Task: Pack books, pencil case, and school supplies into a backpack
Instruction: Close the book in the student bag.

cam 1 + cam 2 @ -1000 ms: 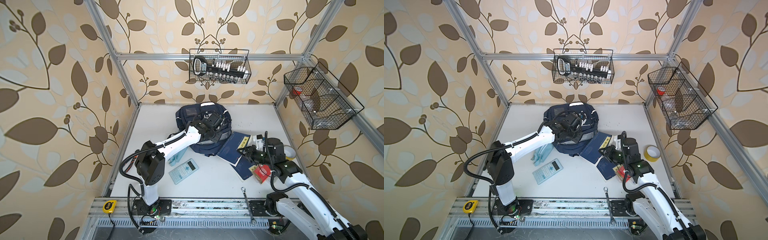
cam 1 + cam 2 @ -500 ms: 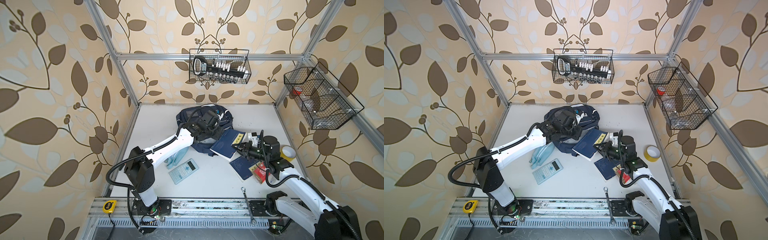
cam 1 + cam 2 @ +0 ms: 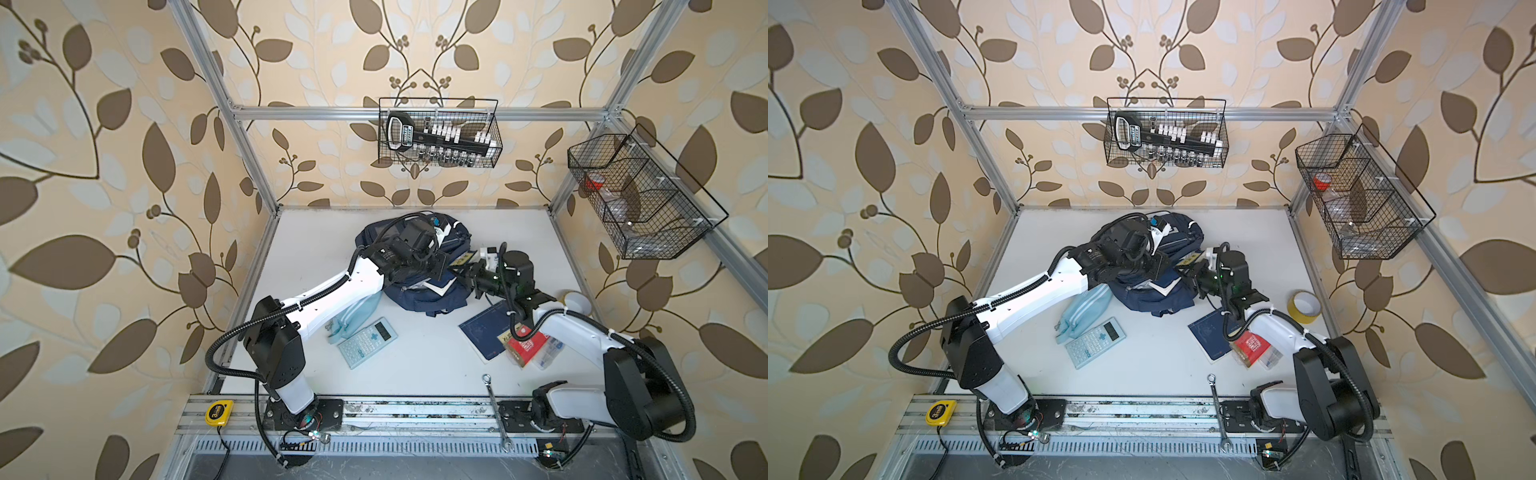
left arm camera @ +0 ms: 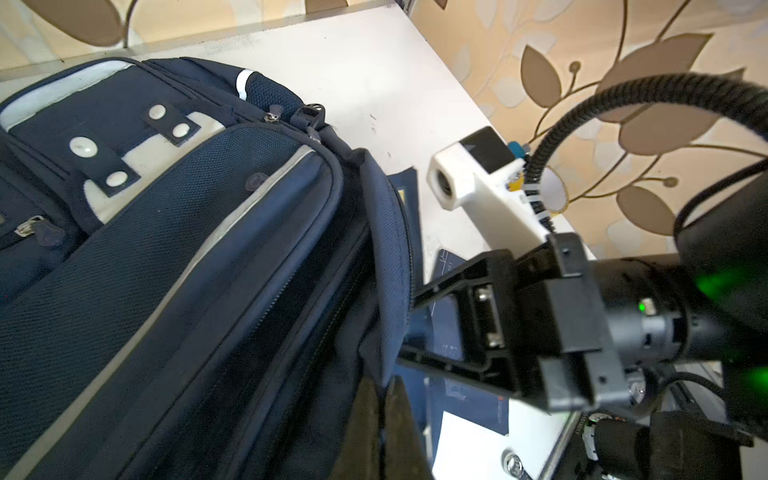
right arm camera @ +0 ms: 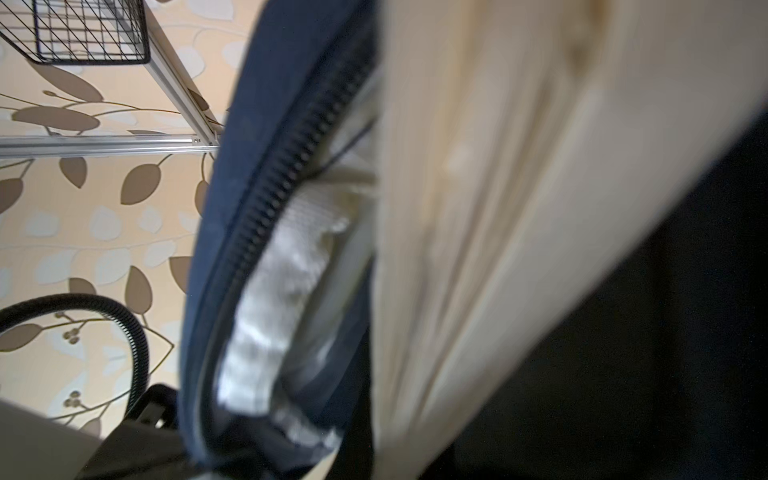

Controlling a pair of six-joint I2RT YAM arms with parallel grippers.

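Book with the yellow label [image 3: 462,260], already gripped a second ago, is now tipped up in my right tool [image 3: 465,275], jaws narrow on its thin stiff cover. It is only at the mouth of the backpack [image 3: 428,297] mid-tabletop, so I judge the first item not yet packed. My left tool [image 4: 379,415] is pinched tight on the soft woven flap beside the zip teeth, holding that mouth open. Near right lies the second flat navy book [image 3: 490,332] with the clear hard box [image 3: 528,347] at its corner, and near left wait the rigid calculator [image 3: 368,343] and limp fabric pencil case [image 3: 353,320].
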